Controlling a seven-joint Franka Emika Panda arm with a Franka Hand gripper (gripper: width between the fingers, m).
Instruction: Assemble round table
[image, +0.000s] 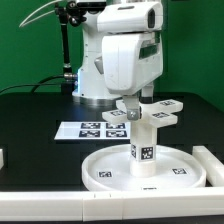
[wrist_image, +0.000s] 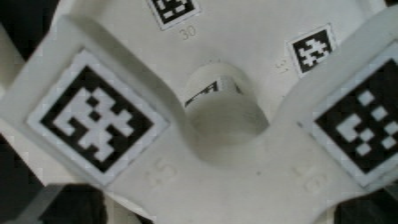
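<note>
The large rimmed round disc (image: 100, 166) lies flat at the front of the black table. The short thick cylinder post (image: 143, 150) stands upright at its middle, a black tag on its side. The cross-shaped foot (image: 160, 116) sits on top of the post, its tagged arms spread level. My gripper (image: 137, 108) comes straight down onto the foot's middle and looks closed on it. In the wrist view the foot (wrist_image: 214, 130) fills the picture, with large tags on its arms. My fingertips do not show clearly there.
The marker board (image: 85, 129) lies flat behind the disc. A straight white border rail (image: 212, 166) runs along the exterior view's right of the disc, and a white end piece (image: 3, 157) shows at the left edge. The arm's base (image: 92, 75) stands behind.
</note>
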